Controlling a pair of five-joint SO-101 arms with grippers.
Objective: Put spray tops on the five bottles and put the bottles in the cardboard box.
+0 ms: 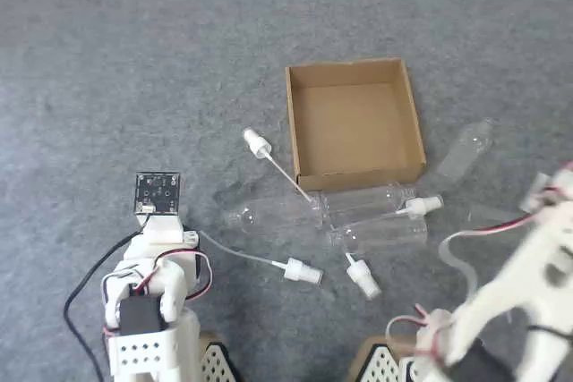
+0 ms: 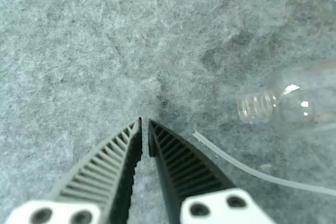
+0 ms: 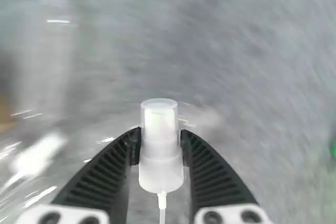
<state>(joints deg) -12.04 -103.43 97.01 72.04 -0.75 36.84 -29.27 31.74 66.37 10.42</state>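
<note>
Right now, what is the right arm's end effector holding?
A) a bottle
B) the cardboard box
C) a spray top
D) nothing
C: in the right wrist view, the end effector is closed around a white spray top, one finger on each side of it.

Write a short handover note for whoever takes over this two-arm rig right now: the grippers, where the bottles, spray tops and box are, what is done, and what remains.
Left gripper: shut, empty, above the mat beside an open-necked bottle.
Right gripper: shut on a spray top.
Cardboard box: holds nothing. Three bottles lie along its near wall, a fourth beside it; a fifth is not clear. Four loose spray tops lie on the mat around them.
Done: one top in the gripper; no bottle boxed.
Left: fit the tops, then box all five bottles.
</note>
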